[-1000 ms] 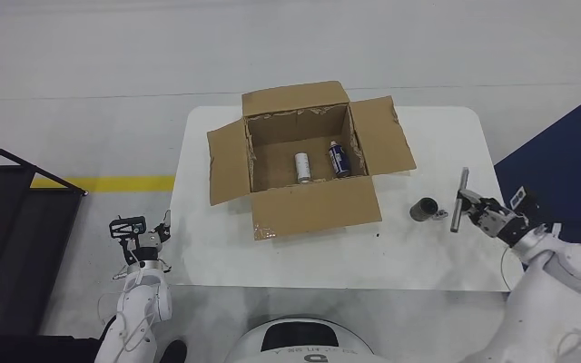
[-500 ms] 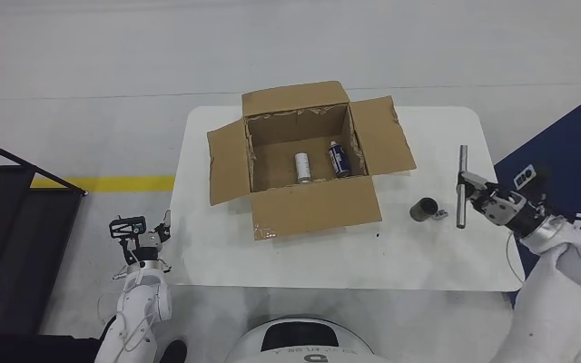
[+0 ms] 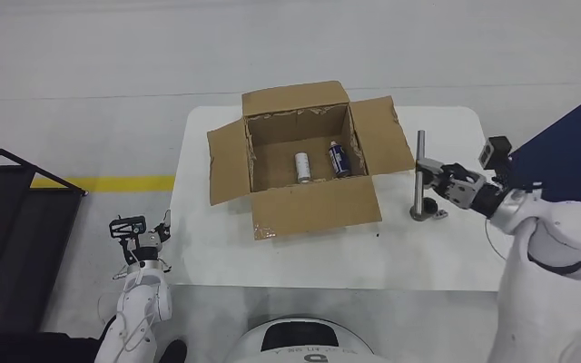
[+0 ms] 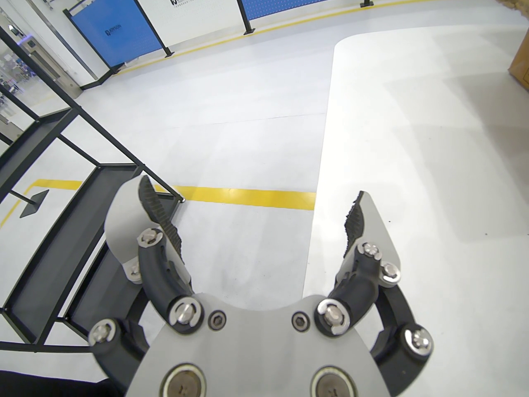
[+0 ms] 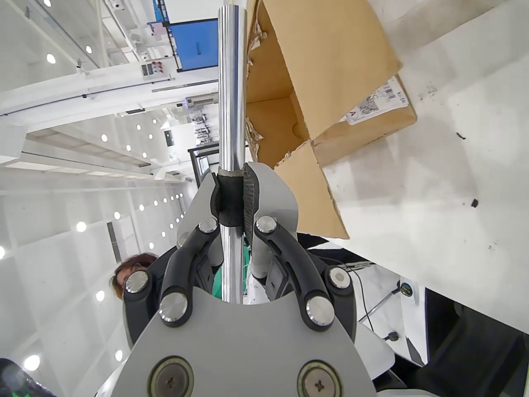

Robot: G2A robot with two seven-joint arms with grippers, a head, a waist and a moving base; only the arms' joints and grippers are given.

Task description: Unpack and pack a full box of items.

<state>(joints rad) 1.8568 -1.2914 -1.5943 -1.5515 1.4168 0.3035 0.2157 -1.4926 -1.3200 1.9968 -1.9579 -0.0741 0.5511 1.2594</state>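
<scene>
The right pincer (image 5: pixel 234 185) is squeezed shut on a shiny metal bar (image 5: pixel 231 84). The black pads hold it on both sides, with a long bit of bar sticking out past the tips. I think it is held tight like this so the smooth bar cannot slip or swing.

From above, the right pincer (image 3: pixel 424 169) has the metal bar (image 3: pixel 419 145) over the right part of the table (image 3: pixel 454 254), just beside the right flap of the box (image 3: pixel 313 207). The bar's long line runs from the near edge toward the far edge, next to that flap. One end points toward the far edge. The other end sits over a small dark roll (image 3: pixel 423 212) on the table. I cannot tell if they touch, or how much the bar tips up.

The box is open near the middle of the far edge, with all four flaps spread out. That leaves the top wide open for things to go in and out. A white can (image 3: pixel 302 167) and a blue can (image 3: pixel 339 159) lie side by side on the box floor, each pointing toward the far edge.

The left pincer (image 4: pixel 252 208) is wide open and holds nothing. From above, the left pincer (image 3: pixel 129 227) is off the near left corner of the table, over the floor. It looks parked there to stay out of the way.
</scene>
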